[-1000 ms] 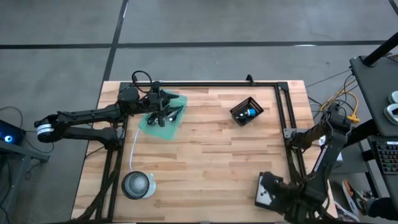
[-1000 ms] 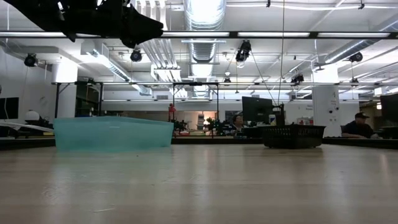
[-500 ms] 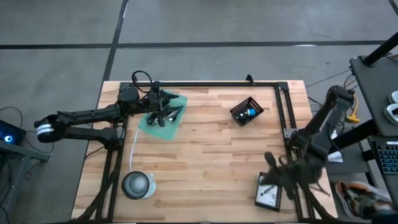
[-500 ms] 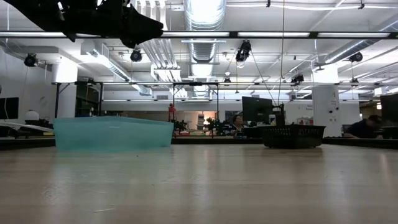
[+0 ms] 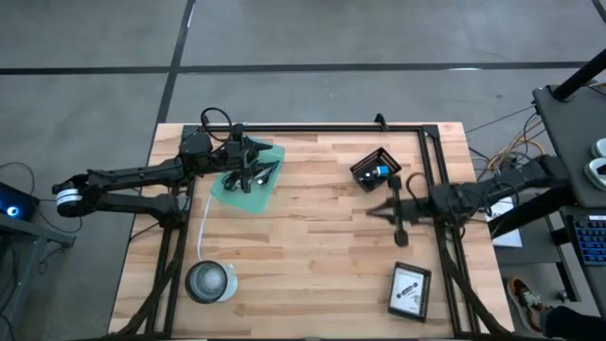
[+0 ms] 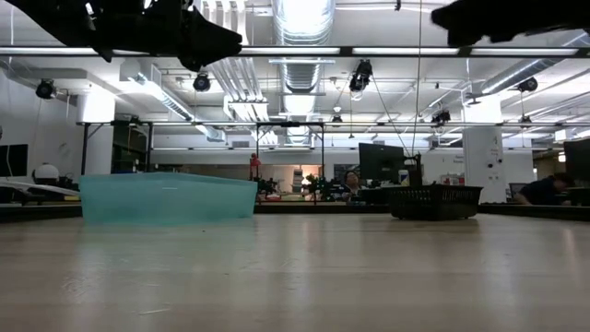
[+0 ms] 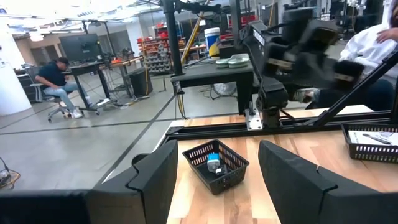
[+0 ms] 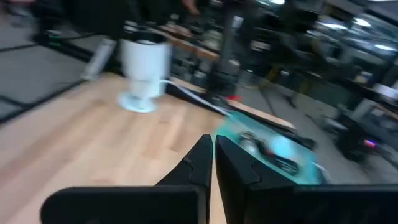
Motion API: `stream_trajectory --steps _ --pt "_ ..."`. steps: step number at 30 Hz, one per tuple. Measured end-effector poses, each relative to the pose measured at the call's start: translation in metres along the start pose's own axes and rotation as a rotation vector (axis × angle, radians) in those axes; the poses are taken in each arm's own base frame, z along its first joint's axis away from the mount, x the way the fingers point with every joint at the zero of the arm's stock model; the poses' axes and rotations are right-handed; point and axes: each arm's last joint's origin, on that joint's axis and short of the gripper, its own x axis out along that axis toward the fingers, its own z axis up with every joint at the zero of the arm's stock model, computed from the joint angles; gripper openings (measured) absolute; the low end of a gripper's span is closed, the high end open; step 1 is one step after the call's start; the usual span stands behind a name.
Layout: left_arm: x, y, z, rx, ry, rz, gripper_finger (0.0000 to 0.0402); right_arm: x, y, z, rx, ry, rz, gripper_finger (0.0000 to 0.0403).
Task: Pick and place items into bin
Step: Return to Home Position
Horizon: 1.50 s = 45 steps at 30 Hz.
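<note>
Now | black cables (image 5: 252, 174): tangled in teal bin (image 5: 225, 192) | white packet (image 5: 410, 290): flat

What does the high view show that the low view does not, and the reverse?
Only the high view shows the round white tub, the white cable and the black bin holding a white box. Only the low view shows the room behind, with a seated person. Both show the light blue bin, the black basket and both arms: left gripper above that bin, right gripper near the basket.
</note>
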Motion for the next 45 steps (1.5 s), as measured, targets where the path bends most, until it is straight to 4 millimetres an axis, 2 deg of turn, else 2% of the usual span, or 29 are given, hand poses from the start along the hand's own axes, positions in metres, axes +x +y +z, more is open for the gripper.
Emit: stream_trajectory --steps 4,8,18,24,30,35,45 --pt "0.000 0.000 -0.001 -0.001 0.004 -0.001 0.0208 -0.002 -0.020 -0.007 0.023 0.009 -0.068 0.0008" --pt "0.000 0.000 -0.002 -0.005 0.021 -0.003 0.0208 -0.008 -0.026 -0.021 0.062 0.028 -0.090 0.0008" --pt "0.000 -0.001 -0.004 -0.011 0.037 -0.006 0.0208 -0.030 -0.020 -0.047 0.189 -0.047 -0.116 0.0008" --pt "0.000 -0.001 -0.005 -0.114 0.046 -0.011 0.0208 -0.042 -0.015 -0.058 0.219 -0.109 -0.128 0.0008" --pt "-0.001 -0.004 -0.018 -0.142 0.150 -0.040 0.0202 -0.050 -0.016 -0.064 0.215 -0.145 -0.229 0.0008" --pt "-0.006 -0.008 -0.034 -0.143 0.167 -0.046 0.0159 -0.053 -0.015 -0.067 0.199 -0.151 -0.246 0.0008" --pt "-0.023 -0.015 -0.053 -0.137 0.135 -0.039 0.0021 -0.052 -0.015 -0.068 0.178 -0.143 -0.247 0.0008"
